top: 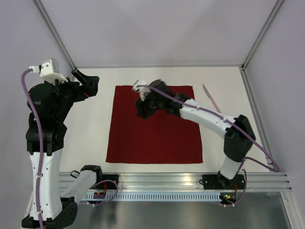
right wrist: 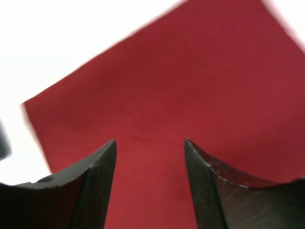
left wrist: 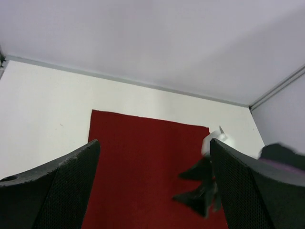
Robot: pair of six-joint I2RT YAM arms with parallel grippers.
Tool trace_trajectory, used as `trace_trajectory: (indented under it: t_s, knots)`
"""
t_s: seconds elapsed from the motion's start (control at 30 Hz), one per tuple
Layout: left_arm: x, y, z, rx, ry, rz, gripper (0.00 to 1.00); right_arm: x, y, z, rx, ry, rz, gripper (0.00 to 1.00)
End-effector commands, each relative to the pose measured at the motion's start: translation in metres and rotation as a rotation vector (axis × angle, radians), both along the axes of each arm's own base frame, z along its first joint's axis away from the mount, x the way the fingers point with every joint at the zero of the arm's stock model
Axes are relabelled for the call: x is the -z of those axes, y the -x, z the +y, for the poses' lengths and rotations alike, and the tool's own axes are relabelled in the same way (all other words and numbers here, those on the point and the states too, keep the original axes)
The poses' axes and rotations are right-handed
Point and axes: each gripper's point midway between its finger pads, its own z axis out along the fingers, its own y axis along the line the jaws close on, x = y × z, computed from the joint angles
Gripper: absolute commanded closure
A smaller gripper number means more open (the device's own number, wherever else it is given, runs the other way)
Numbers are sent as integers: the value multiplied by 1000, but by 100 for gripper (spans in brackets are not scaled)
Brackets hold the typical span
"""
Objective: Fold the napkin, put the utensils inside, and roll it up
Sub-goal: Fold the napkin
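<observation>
The dark red napkin [top: 157, 138] lies flat and unfolded in the middle of the white table. A slim pale utensil [top: 211, 98] lies on the table just beyond the napkin's right edge. My right gripper [top: 142, 109] hovers over the far middle part of the napkin, open and holding nothing; in its wrist view the gripper [right wrist: 150, 142] frames only red cloth [right wrist: 190, 86]. My left gripper [top: 88, 85] is raised off the napkin's far left corner, wide open and empty. Its own view looks between its jaws [left wrist: 153, 143] across the napkin [left wrist: 143, 162] towards the right gripper [left wrist: 198, 188].
The white table [top: 90, 138] is enclosed by pale walls with metal corner posts [top: 57, 36]. A metal rail [top: 167, 183] carrying both arm bases runs along the near edge. The right arm [top: 214, 121] stretches over the napkin's right half.
</observation>
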Motion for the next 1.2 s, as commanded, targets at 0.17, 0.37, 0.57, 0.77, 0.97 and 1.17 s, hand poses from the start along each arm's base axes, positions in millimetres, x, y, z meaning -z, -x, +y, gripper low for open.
trace_trajectory:
  t_s: [0.17,0.37,0.57,0.77,0.97,1.17]
  knots:
    - [-32,41,17,-99,57,-15,0,80,136,148,-376,137,-18,47]
    - [-44,58,29,-157,30,-34,0,111,197,194,-494,146,-52,51]
    - [-42,61,31,-164,15,-25,0,135,219,213,-526,158,-85,51]
    - [-33,61,34,-177,1,-4,0,155,214,219,-511,160,-114,52]
    - [-26,60,35,-183,-1,9,0,177,204,219,-490,189,-150,53]
    - [-21,61,35,-186,0,17,0,191,205,212,-497,210,-153,60]
